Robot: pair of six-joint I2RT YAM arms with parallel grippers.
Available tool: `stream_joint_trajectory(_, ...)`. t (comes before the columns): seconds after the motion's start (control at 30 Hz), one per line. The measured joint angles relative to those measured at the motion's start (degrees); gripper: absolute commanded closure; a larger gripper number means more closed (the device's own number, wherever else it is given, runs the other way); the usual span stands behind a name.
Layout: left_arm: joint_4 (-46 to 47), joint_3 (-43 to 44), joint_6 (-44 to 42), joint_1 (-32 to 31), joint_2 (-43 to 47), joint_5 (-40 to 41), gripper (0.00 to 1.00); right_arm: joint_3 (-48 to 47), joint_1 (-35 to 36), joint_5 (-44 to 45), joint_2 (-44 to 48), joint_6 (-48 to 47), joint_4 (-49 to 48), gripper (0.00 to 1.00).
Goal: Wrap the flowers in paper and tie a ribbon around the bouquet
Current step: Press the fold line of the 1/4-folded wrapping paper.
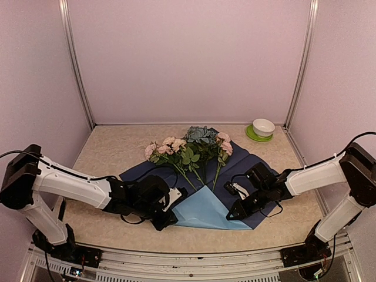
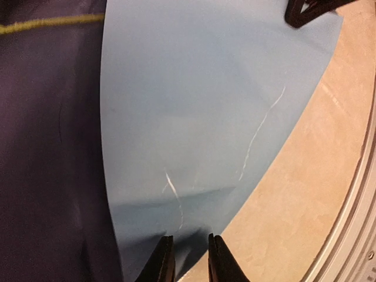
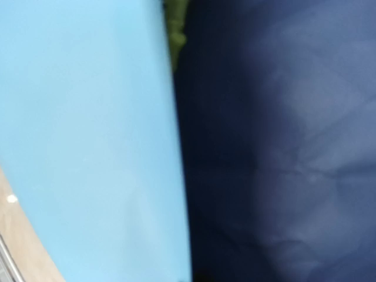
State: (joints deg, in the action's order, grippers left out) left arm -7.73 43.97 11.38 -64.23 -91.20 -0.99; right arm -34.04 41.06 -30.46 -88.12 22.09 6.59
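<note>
The flowers (image 1: 188, 150), pink and blue-grey with green stems, lie loose on the dark blue side of the paper (image 1: 249, 167). The paper's near corner is folded up over the stem ends, showing its light blue side (image 1: 202, 211). My left gripper (image 1: 169, 222) sits at the flap's left corner. In the left wrist view its jaws (image 2: 189, 258) stand a narrow gap apart over the flap's edge. My right gripper (image 1: 234, 211) is shut on the flap's right corner; its own view shows the paper (image 3: 88, 147) and a leaf (image 3: 175, 29). The ribbon is out of view.
A white bowl on a green saucer (image 1: 262, 129) stands at the back right. Pale walls and metal posts close in the table on three sides. A metal rail (image 2: 358, 235) runs along the front edge, close to the flap.
</note>
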Motion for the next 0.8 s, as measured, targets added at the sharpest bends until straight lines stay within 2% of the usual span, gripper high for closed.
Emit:
stream_joint_trajectory(0.17, -0.1, 9.3, -3.7, -2.8, -0.7, 0.4, 0.81, -0.3, 0.0, -0.2, -0.3, 0.0, 0.3, 1.0)
stream_joint_trajectory(0.33, 2.3, 16.0, -7.5, -3.2, -10.5, -1.5, 0.81, -0.3, 0.0, -0.2, -0.3, 0.1, 0.4, 1.0)
stream_joint_trajectory(0.5, 0.9, 16.2, -10.0, -3.1, -16.7, -4.0, 0.81, -0.3, 0.0, -0.1, -0.3, 0.3, 0.4, 1.0)
stream_joint_trajectory(0.63, 1.0, 15.4, -10.1, -2.6, -16.7, -5.2, 0.82, -0.3, 0.0, 0.3, -0.3, 0.3, 0.4, 1.0)
stream_joint_trajectory(0.8, 5.4, 10.3, -7.9, -0.7, -14.7, -8.1, 0.82, -0.5, 0.0, 0.9, -0.3, 0.3, 0.5, 1.0)
